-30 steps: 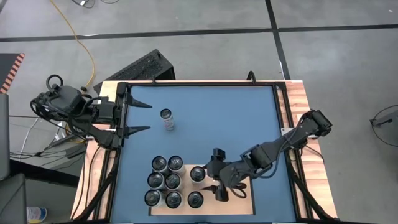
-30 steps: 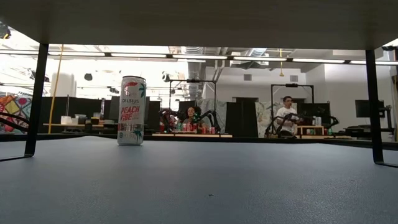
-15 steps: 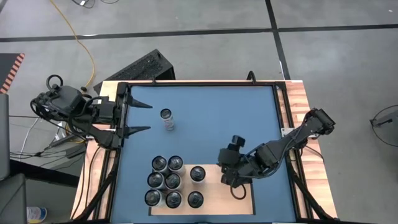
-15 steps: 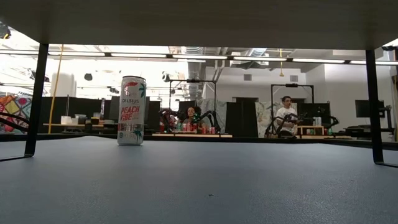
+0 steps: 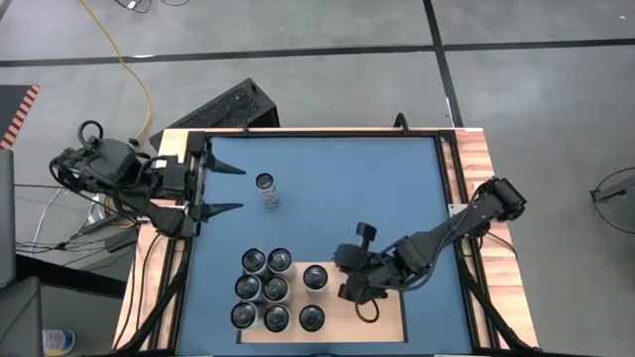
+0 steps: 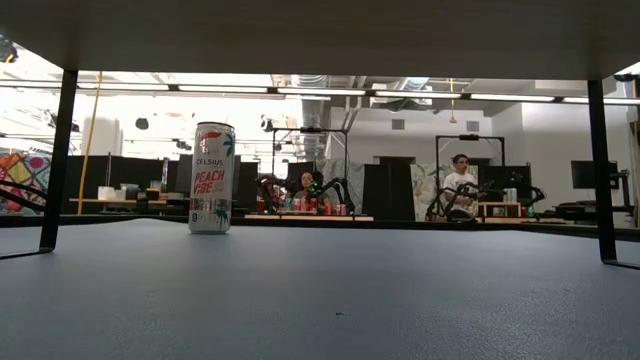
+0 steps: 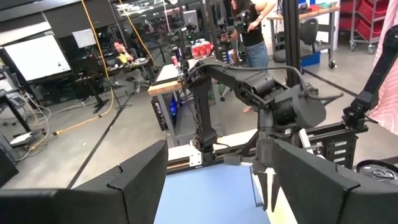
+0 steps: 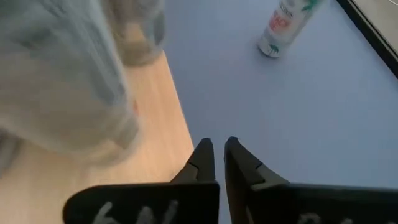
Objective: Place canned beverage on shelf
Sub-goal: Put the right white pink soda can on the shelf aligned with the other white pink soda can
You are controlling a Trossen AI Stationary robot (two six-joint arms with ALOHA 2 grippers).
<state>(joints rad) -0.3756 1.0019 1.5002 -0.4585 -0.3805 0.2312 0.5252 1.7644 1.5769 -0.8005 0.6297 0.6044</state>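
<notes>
Standing on the pale wooden shelf (image 5: pixel 382 315) at six o'clock are eight cans (image 5: pixel 270 289); one white can (image 5: pixel 266 190) waits at eleven on the blue counter (image 5: pixel 377 188). Right claw (image 8: pixel 214 160) shut, empty; left claw (image 5: pixel 224 186) parted, empty.

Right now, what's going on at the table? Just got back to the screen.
Eight cans stand on the shelf at the table's near edge, and one more can stands alone on the blue surface. The right gripper hangs over the shelf beside the cans with its fingers shut on nothing. The left gripper waits at the table's left edge, fingers apart, empty, near the lone can.
</notes>
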